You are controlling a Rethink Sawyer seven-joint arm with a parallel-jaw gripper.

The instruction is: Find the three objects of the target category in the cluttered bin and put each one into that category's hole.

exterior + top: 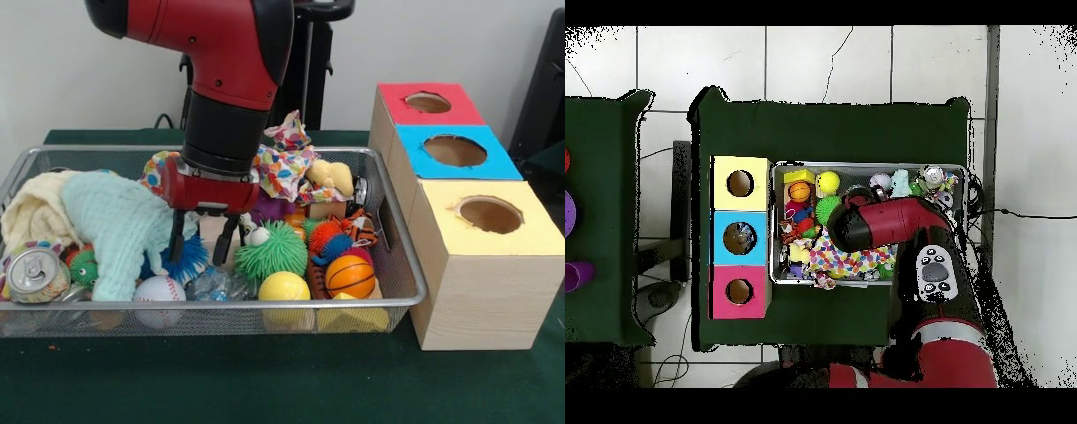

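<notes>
Bin (402, 265) shows one clear bottle (219, 284), several balls.

1. Hanging over the middle of the bin (399, 305), the gripper (202, 250), fingers (177, 243) spread apart and pointing down into the clutter.
2. Lying crumpled at the gripper's 6 o'clock, a clear bottle (219, 284), just beside a baseball (160, 291) at its 9 o'clock and a yellow ball (284, 288) at its 3 o'clock.
3. Resting at the bin's 8 o'clock corner, a silver soda can (35, 273).
4. Sitting at the bin's 3 o'clock, the wooden box (481, 291), the blue-surround hole (454, 150) facing up in its middle section.
</notes>
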